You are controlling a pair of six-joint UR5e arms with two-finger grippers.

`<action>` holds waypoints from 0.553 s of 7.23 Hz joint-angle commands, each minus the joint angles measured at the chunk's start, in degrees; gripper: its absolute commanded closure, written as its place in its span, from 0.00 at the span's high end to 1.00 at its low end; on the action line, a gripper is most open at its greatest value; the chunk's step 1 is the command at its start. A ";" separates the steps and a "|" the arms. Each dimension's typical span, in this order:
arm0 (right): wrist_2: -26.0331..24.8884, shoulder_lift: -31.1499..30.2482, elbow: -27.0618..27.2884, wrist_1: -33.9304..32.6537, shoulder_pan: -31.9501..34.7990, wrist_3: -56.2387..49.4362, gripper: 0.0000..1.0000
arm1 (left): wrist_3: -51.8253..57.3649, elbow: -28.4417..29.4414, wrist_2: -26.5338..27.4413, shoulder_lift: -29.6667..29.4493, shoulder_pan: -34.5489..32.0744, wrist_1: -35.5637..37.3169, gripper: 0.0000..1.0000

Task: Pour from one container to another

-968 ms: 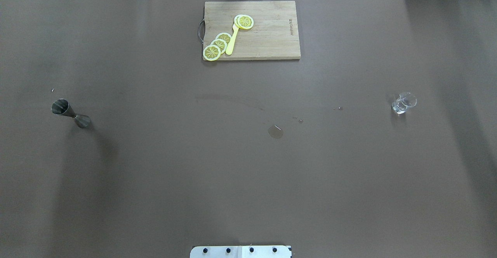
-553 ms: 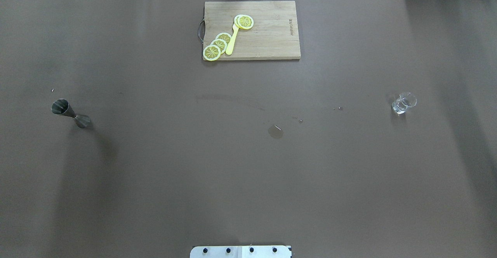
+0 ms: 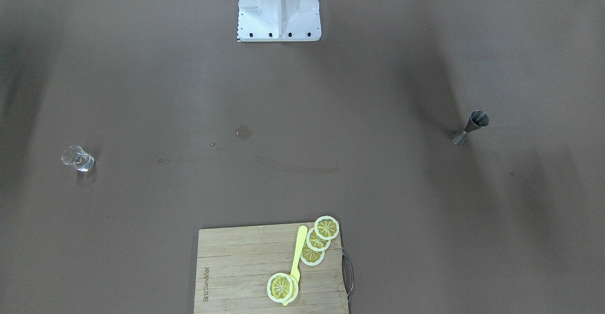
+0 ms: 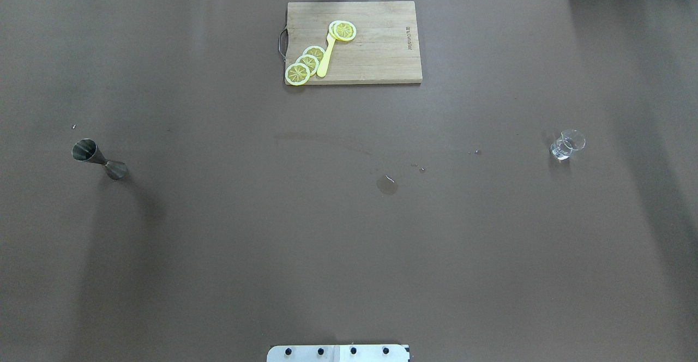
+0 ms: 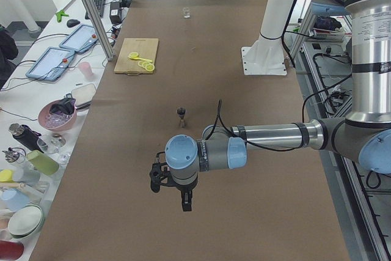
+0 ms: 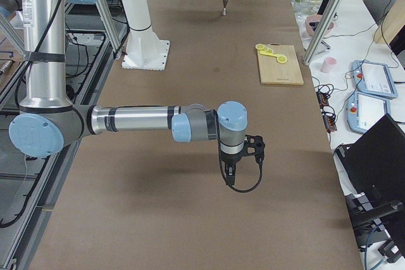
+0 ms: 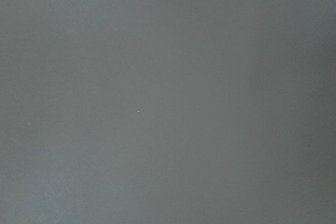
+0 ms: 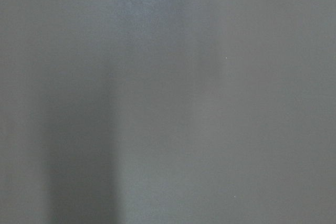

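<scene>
A steel jigger (image 4: 100, 160) stands upright on the table's left side, also seen in the front-facing view as the jigger (image 3: 469, 127). A small clear glass (image 4: 567, 144) with a little liquid stands far to the right, the same glass (image 3: 78, 158). Neither arm appears in the overhead or front views. The left gripper (image 5: 186, 205) hangs over the near table end, well short of the jigger (image 5: 181, 116). The right gripper (image 6: 230, 178) hangs over the opposite end. I cannot tell whether either is open or shut. Both wrist views show only blurred table surface.
A wooden cutting board (image 4: 381, 51) with lemon slices (image 4: 305, 65) and a yellow utensil (image 4: 326, 56) lies at the far middle edge. A small puddle (image 4: 387, 185) and some droplets mark the table centre. The foot of a white pillar (image 3: 279, 9) stands at the near middle edge.
</scene>
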 commanded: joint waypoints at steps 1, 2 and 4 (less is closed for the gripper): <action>0.18 -0.04 0.05 0.00 0.00 0.00 1.00 | 0.05 0.01 0.00 0.10 0.00 0.03 0.98; 0.18 -0.04 0.06 0.00 0.00 0.00 1.00 | -0.04 0.01 0.00 0.10 0.00 0.03 0.98; -0.09 0.04 -0.03 0.09 -0.26 0.00 1.00 | -0.04 0.01 0.00 0.10 0.00 0.03 0.98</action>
